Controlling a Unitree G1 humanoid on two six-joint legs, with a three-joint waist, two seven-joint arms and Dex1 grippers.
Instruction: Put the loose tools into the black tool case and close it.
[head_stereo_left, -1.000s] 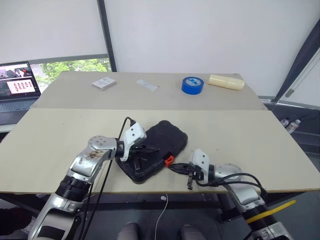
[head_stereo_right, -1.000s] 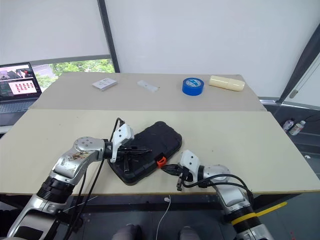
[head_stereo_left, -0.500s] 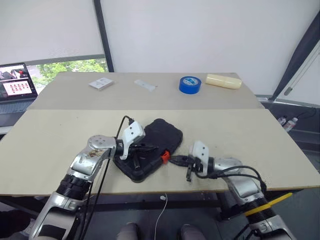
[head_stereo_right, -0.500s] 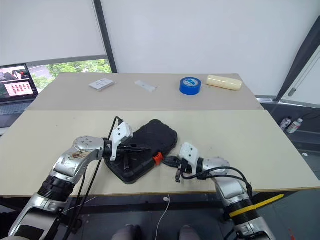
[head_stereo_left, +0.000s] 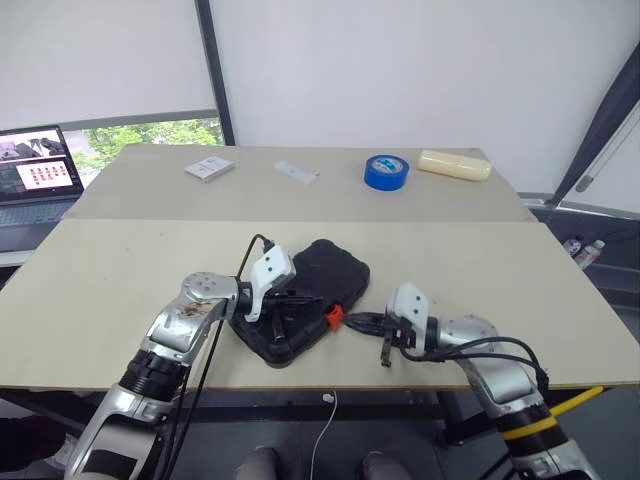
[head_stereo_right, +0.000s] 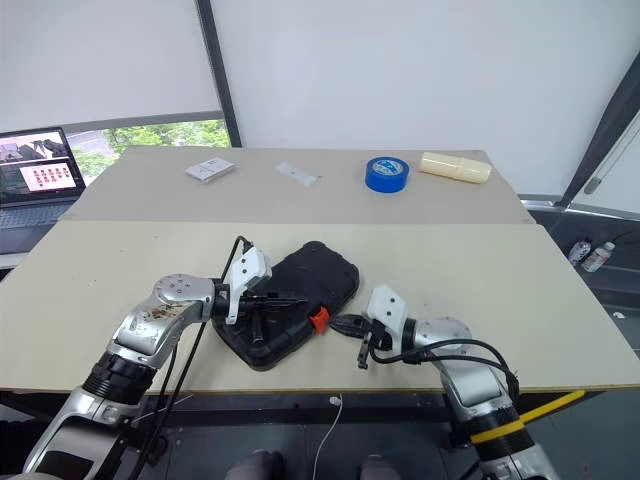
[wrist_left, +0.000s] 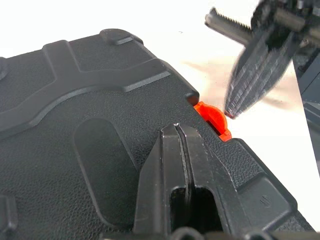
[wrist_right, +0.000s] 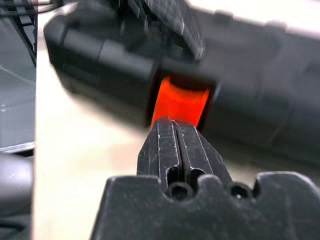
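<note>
With the case lying shut near the surface's front edge, its long axis diagonal, the latch faced the right hand, fingers together, just beside it. The left hand, fingers together, rested on the lid.

I look over a pale beige surface set before white wall panels split by a dark post; a window strip shows green foliage, and a laptop glows far left.
</note>
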